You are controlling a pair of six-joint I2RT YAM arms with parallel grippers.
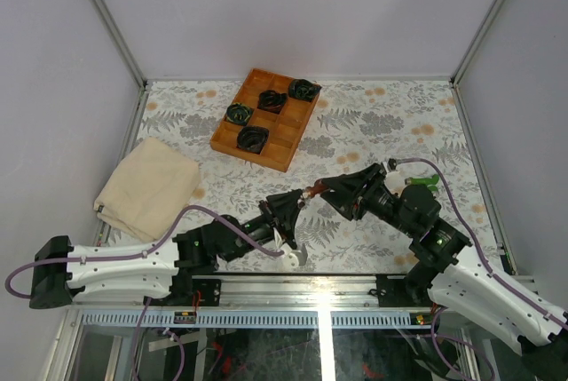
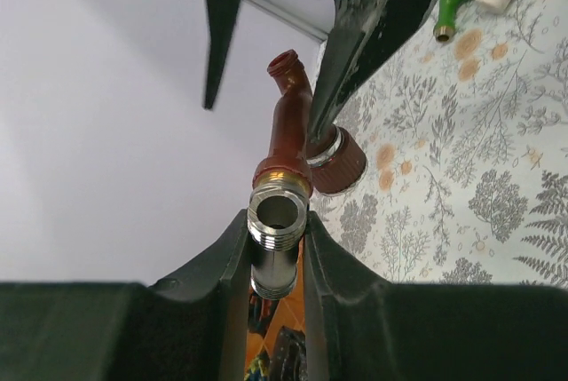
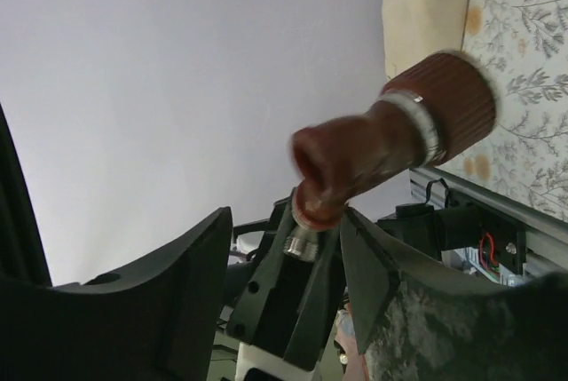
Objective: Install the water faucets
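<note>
Red-brown faucet (image 2: 288, 128): left fingers (image 2: 226, 265) clamp threaded end (image 2: 277, 221), right fingers (image 2: 355, 48) parted around body; close right squarely before twisting, left held firm.

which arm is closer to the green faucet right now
Right. The green faucet lies beside the right arm; the left arm sits well off to its left.

The red-brown faucet (image 3: 373, 146) — blurred, spout mouth toward the lens — sits between the right gripper's (image 3: 286, 221) parted fingers, close to one, clear of the other; a cloth (image 3: 426, 8) lies on the floral table (image 3: 524, 52).
</note>
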